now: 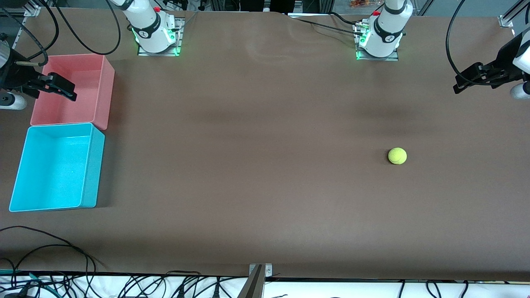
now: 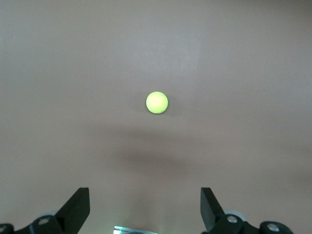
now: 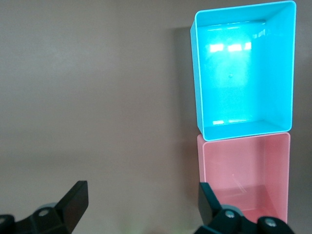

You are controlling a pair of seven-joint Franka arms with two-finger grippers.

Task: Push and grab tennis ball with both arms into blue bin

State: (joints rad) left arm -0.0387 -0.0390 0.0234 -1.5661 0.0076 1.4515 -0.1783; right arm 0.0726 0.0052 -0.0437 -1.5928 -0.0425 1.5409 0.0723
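Observation:
The tennis ball [image 1: 397,156] lies alone on the brown table toward the left arm's end; it also shows in the left wrist view [image 2: 157,103]. The blue bin [image 1: 93,165] stands empty at the right arm's end, and it shows in the right wrist view [image 3: 243,131]. My left gripper [image 1: 459,82] hangs open and empty high over the table in front of the left arm's base, well apart from the ball; its wrist view [image 2: 145,209] shows the jaws wide apart. My right gripper [image 1: 70,92] hangs open and empty over the pink bin's rim [image 3: 144,207].
A pink-red bin [image 1: 103,95] stands empty against the blue bin, farther from the front camera [image 3: 243,170]. The arm bases [image 1: 157,37] [image 1: 379,41] stand along the table's back edge. Black cables [image 1: 49,244] lie along the edge nearest the front camera.

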